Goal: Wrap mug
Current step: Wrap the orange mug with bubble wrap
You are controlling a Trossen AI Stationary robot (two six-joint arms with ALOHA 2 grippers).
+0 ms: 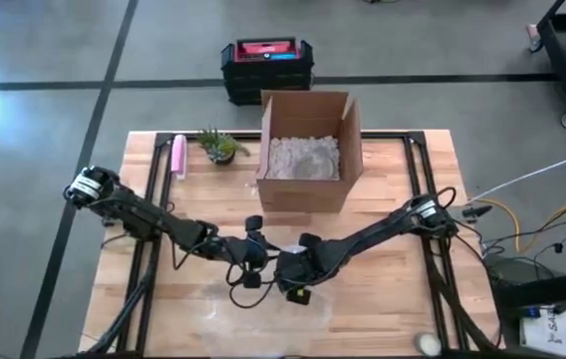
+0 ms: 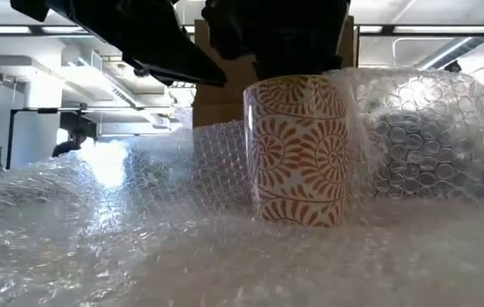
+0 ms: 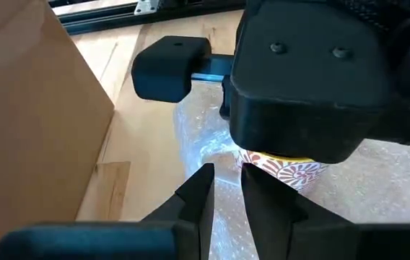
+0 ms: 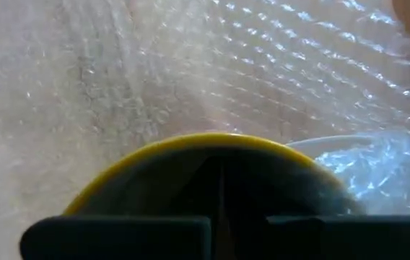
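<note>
Nearest the low camera, a sheet of bubble wrap (image 2: 140, 247) is spread across the table, filling the foreground and rising in folds on both sides of the mug (image 2: 297, 153). The mug is seen standing upright on the wrap, white with an orange spiral pattern; its rim shows against the dark gripper body above it. A raised fold of wrap stands just beside and behind it.

In the high view, the wooden table (image 1: 383, 299) is seen with both arms meeting near its front centre. The mug itself cannot be made out there, being covered by the grippers. An open cardboard box (image 1: 306, 150) holding pale filler is noted toward the back of the table, with a small potted plant (image 1: 220, 146) and a pink object (image 1: 177, 157) beside it; what the pink object is cannot be told.

The right gripper (image 4: 219, 195) is set directly over the mug, its fingers pressed together at the yellow inner rim; whether the wall is pinched between them is hidden.

The left gripper (image 3: 227, 195) is held just beside the mug, its fingers almost closed, a narrow gap showing and nothing visibly gripped.
</note>
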